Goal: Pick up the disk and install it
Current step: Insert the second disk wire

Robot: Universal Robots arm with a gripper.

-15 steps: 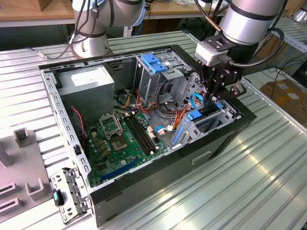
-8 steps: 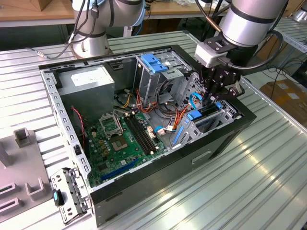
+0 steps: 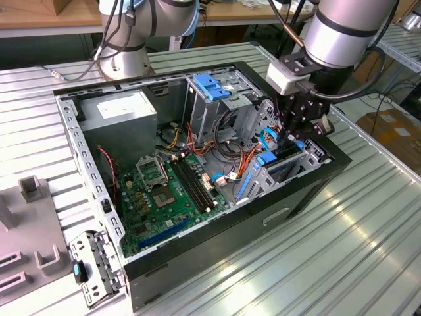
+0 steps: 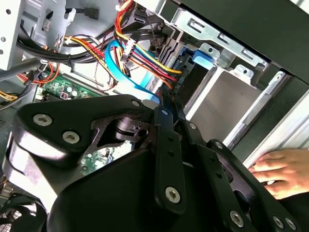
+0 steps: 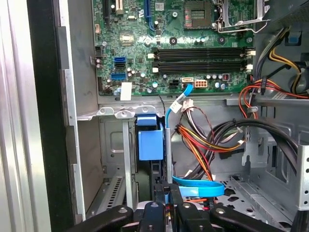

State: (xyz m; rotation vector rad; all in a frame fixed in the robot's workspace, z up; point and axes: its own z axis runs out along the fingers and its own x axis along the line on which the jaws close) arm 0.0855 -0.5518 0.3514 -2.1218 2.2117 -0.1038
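While slotted in the bay, the disk [image 3: 284,157] sits beneath the jaws.

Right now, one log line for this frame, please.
pincer: down at drive bay of open computer case | disk: blue-railed, in bay slot beneath pincer | person's hand: resting by case edge

The tool [image 3: 297,135] dips into the drive bay, its fingertips hidden among cables; a hand [image 4: 282,170] is cut off at the second wrist view's edge.
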